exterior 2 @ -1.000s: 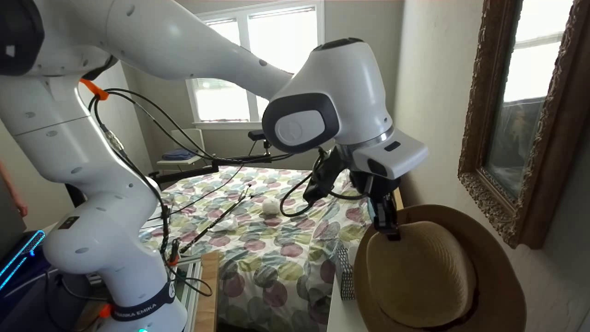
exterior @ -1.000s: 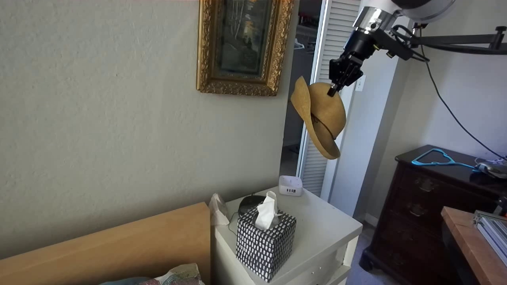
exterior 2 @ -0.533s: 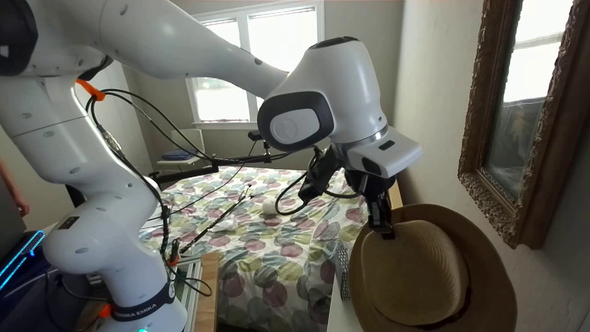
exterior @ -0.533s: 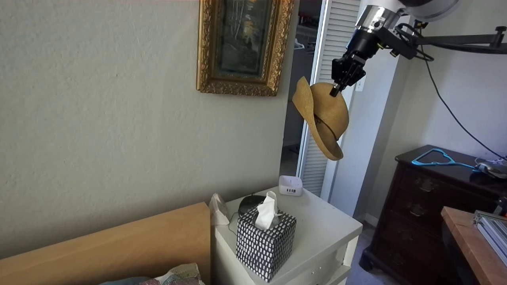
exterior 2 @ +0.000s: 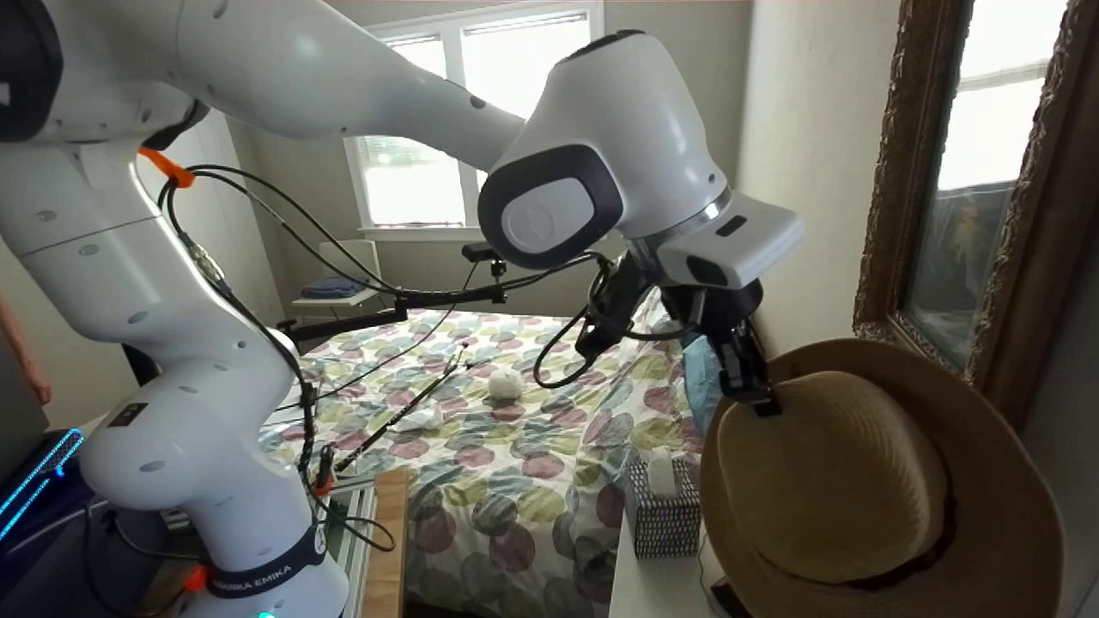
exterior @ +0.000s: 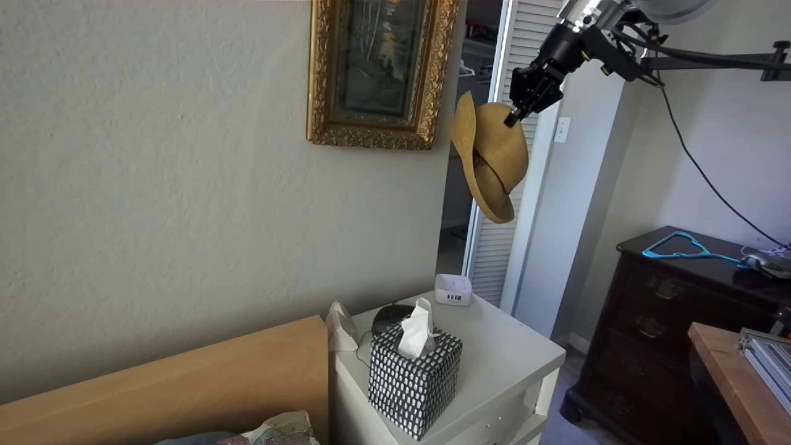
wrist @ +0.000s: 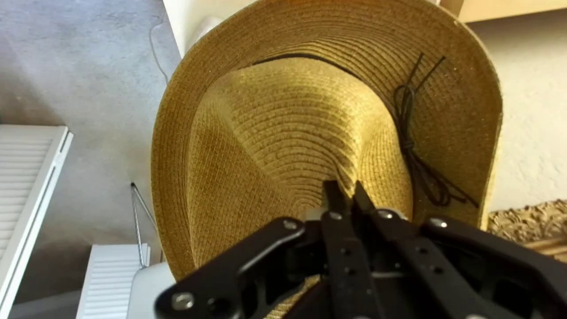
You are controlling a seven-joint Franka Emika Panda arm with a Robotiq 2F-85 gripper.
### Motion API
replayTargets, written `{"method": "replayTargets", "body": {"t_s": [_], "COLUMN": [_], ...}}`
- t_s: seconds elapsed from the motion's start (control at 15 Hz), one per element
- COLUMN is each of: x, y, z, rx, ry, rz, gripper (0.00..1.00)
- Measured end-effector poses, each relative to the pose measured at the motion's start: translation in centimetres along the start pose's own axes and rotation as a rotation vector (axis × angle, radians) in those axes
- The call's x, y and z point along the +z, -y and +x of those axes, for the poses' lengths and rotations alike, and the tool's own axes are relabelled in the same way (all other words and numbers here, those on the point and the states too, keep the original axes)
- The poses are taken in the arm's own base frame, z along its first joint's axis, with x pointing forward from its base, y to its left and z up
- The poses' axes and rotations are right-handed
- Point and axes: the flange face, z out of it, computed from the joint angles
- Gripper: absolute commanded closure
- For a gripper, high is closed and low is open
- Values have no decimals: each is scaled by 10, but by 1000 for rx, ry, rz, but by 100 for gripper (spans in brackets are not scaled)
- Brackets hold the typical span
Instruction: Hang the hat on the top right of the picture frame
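Observation:
The tan straw hat [exterior: 502,154] hangs in the air from my gripper [exterior: 511,119], its crown facing the arm and its brim toward the wall side. My gripper is shut on a pinched fold of the crown; the wrist view shows the fingertips [wrist: 347,188] on the hat [wrist: 283,128]. The gilded picture frame [exterior: 377,137] is on the wall, with the hat to the right of its lower right corner and apart from it in that exterior view. In an exterior view the hat [exterior 2: 833,481] hides the lower corner of the frame [exterior 2: 877,232]. The frame's top edge is out of view.
A white nightstand [exterior: 494,346] below holds the patterned tissue box [exterior: 415,377] and a small white device [exterior: 453,290]. A white louvered door [exterior: 531,49] stands behind the hat. A wooden headboard [exterior: 185,377] runs along the wall. A dark dresser [exterior: 636,309] stands at right.
The gripper first drew slightly back from the wall, then rose with the hat and moved toward the picture frame. The hat's tilt changed a little. The gripper stays shut on it.

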Motion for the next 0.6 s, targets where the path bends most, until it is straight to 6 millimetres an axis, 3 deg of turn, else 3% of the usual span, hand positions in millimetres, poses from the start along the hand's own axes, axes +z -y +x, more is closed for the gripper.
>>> {"method": "replayTargets", "body": {"t_s": [0.6], "x": [-79], "y": [6], "z": [42], "rx": [12], "ry": [-265], "rz": [74], "gripper": [98]}}
